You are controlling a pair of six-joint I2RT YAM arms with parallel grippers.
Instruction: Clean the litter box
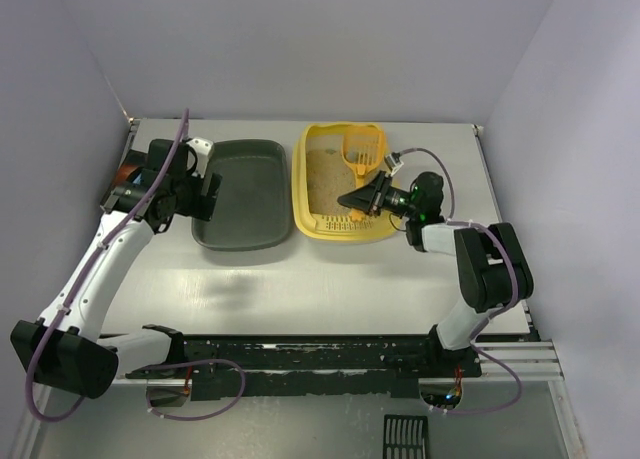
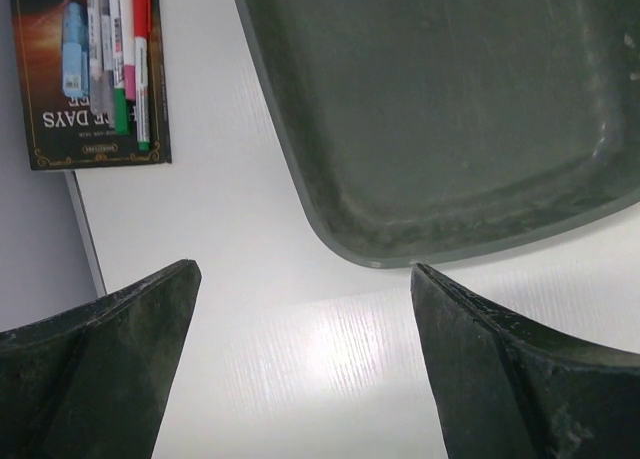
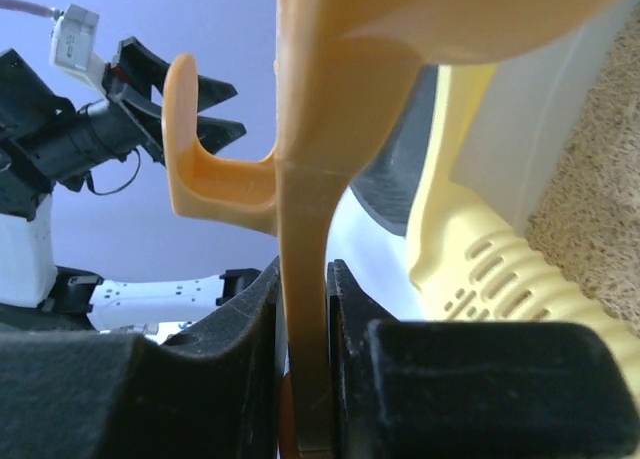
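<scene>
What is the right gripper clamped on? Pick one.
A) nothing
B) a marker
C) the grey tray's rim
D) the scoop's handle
D: the right gripper is shut on the thin handle of the orange scoop, pinched between its fingers.

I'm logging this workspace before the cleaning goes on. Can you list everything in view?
litter box: one, yellow, just right of the middle of the table, beige litter inside
scoop: one, orange-yellow, slotted, over the litter box
tray: one, dark grey-green, just left of the litter box
book: one, dark cover, at the table's left edge
markers: several, mixed colours, lying on the book
slotted piece: one, black, below the table's near edge
table: one, white
left gripper: one, black, open, beside the tray, holding nothing
right gripper: one, black, shut on the scoop's handle
</scene>
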